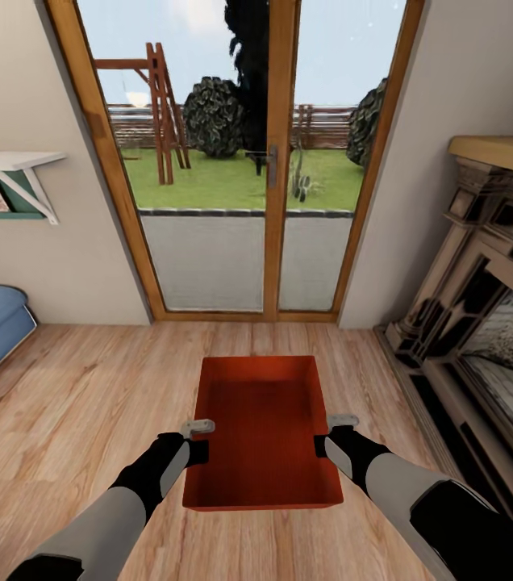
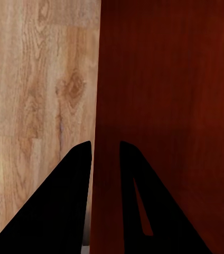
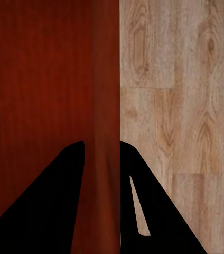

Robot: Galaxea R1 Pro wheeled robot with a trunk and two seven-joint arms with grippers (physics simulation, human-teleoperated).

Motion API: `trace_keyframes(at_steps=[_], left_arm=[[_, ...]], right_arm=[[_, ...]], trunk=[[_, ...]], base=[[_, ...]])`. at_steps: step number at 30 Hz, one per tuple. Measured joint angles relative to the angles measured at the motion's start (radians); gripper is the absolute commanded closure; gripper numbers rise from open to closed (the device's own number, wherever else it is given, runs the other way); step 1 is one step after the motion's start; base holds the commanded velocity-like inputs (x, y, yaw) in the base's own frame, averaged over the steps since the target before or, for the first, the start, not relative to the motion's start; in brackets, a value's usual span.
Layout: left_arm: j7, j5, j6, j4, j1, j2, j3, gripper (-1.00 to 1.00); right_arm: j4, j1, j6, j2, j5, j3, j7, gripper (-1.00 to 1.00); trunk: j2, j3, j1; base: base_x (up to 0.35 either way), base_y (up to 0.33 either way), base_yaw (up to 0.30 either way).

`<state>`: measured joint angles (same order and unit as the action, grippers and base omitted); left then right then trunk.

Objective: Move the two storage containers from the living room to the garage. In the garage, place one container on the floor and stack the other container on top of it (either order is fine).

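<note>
One storage container (image 1: 263, 436) is held between the left tool (image 1: 199, 440) and the right tool (image 1: 331, 434), each closed on a side wall, probably so that it is carried level above the wood floor (image 1: 87, 403).

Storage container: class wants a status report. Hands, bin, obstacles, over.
Left hand and right hand each shut on storage container side walls. Container over wood floor. Glass door closed ahead.

The right gripper (image 3: 101, 159) straddles the side wall of the red-orange bin (image 3: 38, 79), one black finger inside and one outside. Light wood plank floor (image 3: 180, 95) lies beyond that wall.
</note>
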<state>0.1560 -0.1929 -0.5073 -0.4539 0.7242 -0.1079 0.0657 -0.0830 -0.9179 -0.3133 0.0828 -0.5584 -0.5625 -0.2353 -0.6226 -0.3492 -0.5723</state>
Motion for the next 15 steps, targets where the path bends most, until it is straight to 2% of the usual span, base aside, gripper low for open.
trace_keyframes(at_steps=[15], left_arm=[[0.0,0.0,0.0,0.001,0.0,0.0,0.0,1.0]], right_arm=[[0.0,0.0,-0.001,0.0,0.0,0.0,0.0,1.0]], trunk=[[0.0,0.024,0.0]], base=[[0.0,0.0,0.0]])
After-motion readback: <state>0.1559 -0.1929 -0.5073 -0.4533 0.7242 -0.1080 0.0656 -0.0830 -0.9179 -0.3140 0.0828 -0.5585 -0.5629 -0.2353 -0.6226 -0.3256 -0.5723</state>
